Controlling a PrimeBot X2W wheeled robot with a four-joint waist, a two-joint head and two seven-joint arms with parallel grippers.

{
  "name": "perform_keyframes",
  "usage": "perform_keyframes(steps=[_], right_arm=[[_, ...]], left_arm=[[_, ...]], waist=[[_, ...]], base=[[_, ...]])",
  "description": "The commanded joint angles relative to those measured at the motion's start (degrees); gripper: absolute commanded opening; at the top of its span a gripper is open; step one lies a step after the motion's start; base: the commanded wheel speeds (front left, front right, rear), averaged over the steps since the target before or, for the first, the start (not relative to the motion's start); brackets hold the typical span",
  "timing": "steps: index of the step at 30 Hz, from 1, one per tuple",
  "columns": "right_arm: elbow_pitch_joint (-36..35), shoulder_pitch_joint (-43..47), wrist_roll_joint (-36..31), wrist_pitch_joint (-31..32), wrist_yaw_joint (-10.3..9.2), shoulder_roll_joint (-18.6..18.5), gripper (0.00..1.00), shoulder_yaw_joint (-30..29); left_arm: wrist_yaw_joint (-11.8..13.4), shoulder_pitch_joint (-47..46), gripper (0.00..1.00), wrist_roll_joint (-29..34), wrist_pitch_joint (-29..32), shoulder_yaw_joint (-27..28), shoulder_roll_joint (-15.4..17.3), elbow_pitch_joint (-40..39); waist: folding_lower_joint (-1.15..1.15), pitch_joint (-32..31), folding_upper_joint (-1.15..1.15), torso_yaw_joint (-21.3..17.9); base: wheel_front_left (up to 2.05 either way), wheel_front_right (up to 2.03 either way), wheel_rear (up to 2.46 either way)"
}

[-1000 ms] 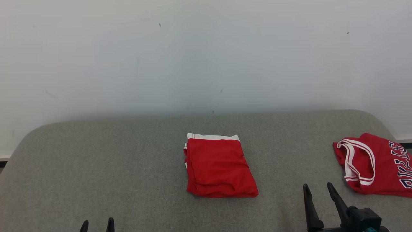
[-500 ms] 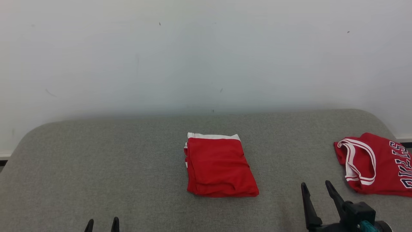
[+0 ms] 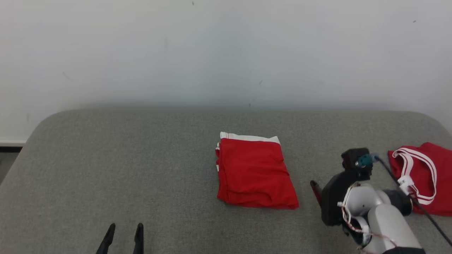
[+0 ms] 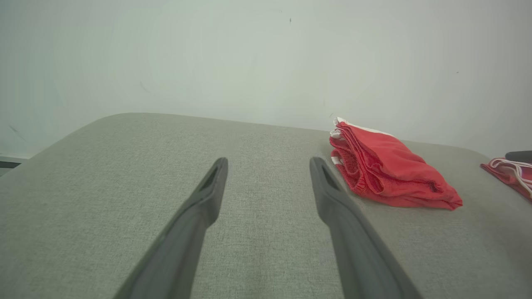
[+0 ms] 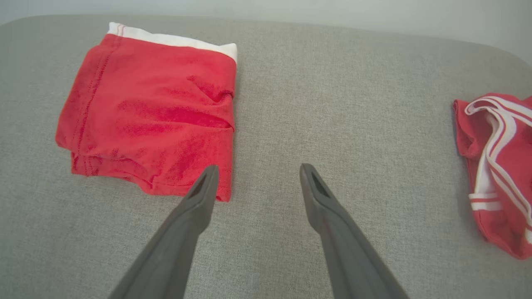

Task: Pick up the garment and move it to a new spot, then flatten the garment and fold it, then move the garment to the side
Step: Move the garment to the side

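Garment (image 3: pixel 255 173) folded | near, ahead-left of right fingers (image 5: pixel 203 187) | well right of left fingers (image 4: pixel 212 178) | both pairs apart, empty

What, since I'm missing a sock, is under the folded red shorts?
The shorts lie on the cushion; nothing sticks out at their edges. Anything beneath or between layers is hidden.

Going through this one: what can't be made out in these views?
Right gripper: head view, its own wrist hides most of the fingers.
Second red garment: right edge cuts it off in every view.
Folded garment: its folds hide the inner layers; type unclear.
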Motion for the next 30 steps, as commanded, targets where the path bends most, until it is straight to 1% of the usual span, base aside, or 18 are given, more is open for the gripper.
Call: perform_keyframes(steps=[1, 3, 4, 7, 11, 12, 17, 26, 27, 28, 29, 30], right_arm=[[0.9, -2.5, 0.6, 2.2, 0.03, -0.1, 1.00, -1.3], [2.8, -5.7, -0.1, 3.8, 0.03, -0.4, 1.00, -3.3], [5.1, -8.4, -1.8, 3.3, 0.03, -0.9, 1.00, -5.7], [9.2, -12.3, -4.1, 2.3, 0.04, -0.8, 1.00, -10.6], [13.8, -15.9, -7.3, 0.0, 0.04, -0.7, 1.00, -13.5], [14.6, -16.4, -7.3, -0.4, 0.04, -0.4, 1.00, -14.0], [18.8, -17.7, -6.7, -1.8, 0.04, 0.4, 1.00, -14.0], [26.1, -17.2, -1.7, -1.2, 0.11, 1.1, 1.00, -11.3], [27.1, -17.3, -1.3, -1.1, 0.11, 1.2, 0.67, -11.3], [27.8, -17.2, -1.2, -1.1, 0.10, 1.2, 0.43, -11.3], [28.4, -17.1, -1.3, -1.3, 0.10, 1.2, 0.00, -11.2], [29.1, -17.2, -1.3, -1.6, 0.10, 1.2, 0.00, -11.1]], left_arm=[[-0.1, -1.4, 1.00, 0.4, -0.2, -0.9, 0.2, -0.7], [-0.1, -2.0, 1.00, 0.8, -0.2, -2.0, 0.3, -1.3], [0.0, -2.8, 1.00, 1.2, -0.2, -3.0, 0.3, -2.1], [0.0, -4.7, 1.00, 1.6, -0.2, -5.3, 0.3, -3.1], [0.0, -6.7, 1.00, 2.3, -0.2, -6.7, 0.0, -4.3], [0.0, -7.1, 1.00, 2.4, -0.2, -6.7, -0.1, -4.6], [0.0, -8.0, 1.00, 2.7, -0.2, -6.3, -0.7, -5.3], [0.0, -8.7, 1.00, 2.7, -0.2, -7.2, -0.9, -4.1], [0.0, -8.8, 1.00, 2.5, -0.2, -7.5, -0.9, -4.0], [0.0, -8.9, 1.00, 2.4, -0.2, -7.7, -0.8, -3.8], [0.0, -9.0, 1.00, 2.3, -0.2, -7.7, -0.7, -3.7], [0.0, -9.0, 1.00, 2.2, -0.2, -7.8, -0.5, -3.5]], waist=[[-0.01, 2.6, 0.00, 2.8], [-0.01, 4.0, 0.00, 4.5], [-0.01, 5.8, 0.00, 6.5], [-0.01, 8.9, 0.00, 9.6], [-0.01, 12.0, 0.00, 12.5], [-0.01, 12.8, 0.00, 13.0], [-0.01, 14.6, 0.00, 13.7], [-0.01, 14.8, 0.00, 13.3], [-0.01, 14.7, 0.00, 13.2], [-0.01, 14.6, 0.00, 13.2], [-0.01, 14.5, 0.00, 13.1], [-0.01, 14.4, 0.00, 13.1]], base=[[0.00, 0.00, 0.00], [0.00, 0.00, 0.00], [0.00, 0.00, 0.00], [0.00, 0.00, 0.00], [0.00, 0.00, 0.00], [0.00, 0.00, 0.00], [0.00, 0.00, 0.00], [0.00, 0.00, 0.00], [0.00, 0.00, 0.00], [0.00, 0.00, 0.00], [0.00, 0.00, 0.00], [0.00, 0.00, 0.00]])
